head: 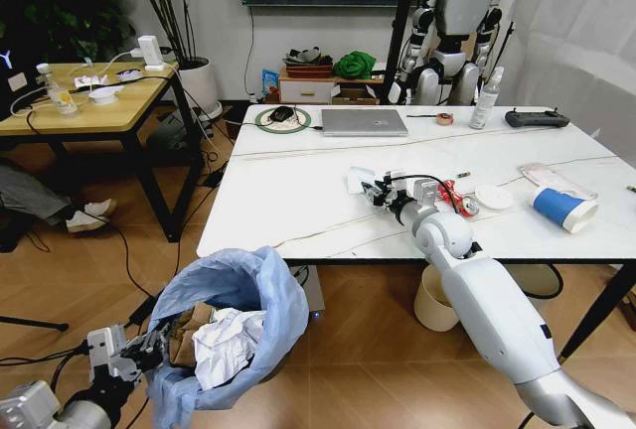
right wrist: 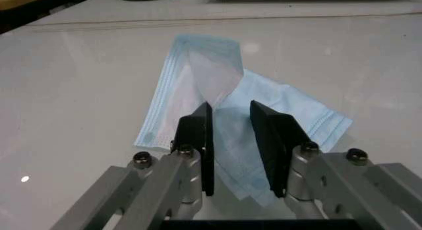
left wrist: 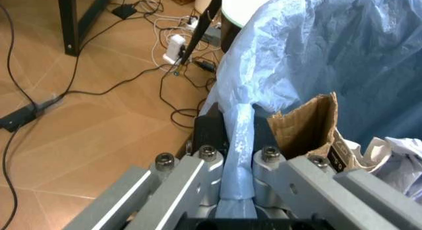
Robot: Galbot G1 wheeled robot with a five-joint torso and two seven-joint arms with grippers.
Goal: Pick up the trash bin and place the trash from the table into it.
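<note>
Two grippers are at work. The left gripper (head: pixel 149 347), low at the near left below the table's edge, is clamped on the rim of the trash bin (head: pixel 231 335), its fingers (left wrist: pixel 209 125) pinching a fold of the light-blue bag. The bin stands on the floor just near of the table (head: pixel 298 191), already holding a brown cardboard box (left wrist: pixel 310 123) and crumpled white tissues (head: pixel 227 347).

The right gripper (head: pixel 376 191) reaches over the middle of the table, its fingers (right wrist: pixel 197 136) narrowly parted with a raised fold of a light-blue face mask (right wrist: pixel 224 116) between them; whether they grip it I cannot tell. The mask otherwise lies flat on the tabletop.

Just right of that gripper sit a crushed red can (head: pixel 457 201) and a round white lid (head: pixel 494 197); farther right lie a blue-white paper cup (head: pixel 562 208) and a flat plastic packet (head: pixel 549 178). Along the far edge stand a silver laptop (head: pixel 364 122) and a clear spray bottle (head: pixel 486 99). A cream round bin (head: pixel 434 300) stands under the table behind the right arm.
</note>
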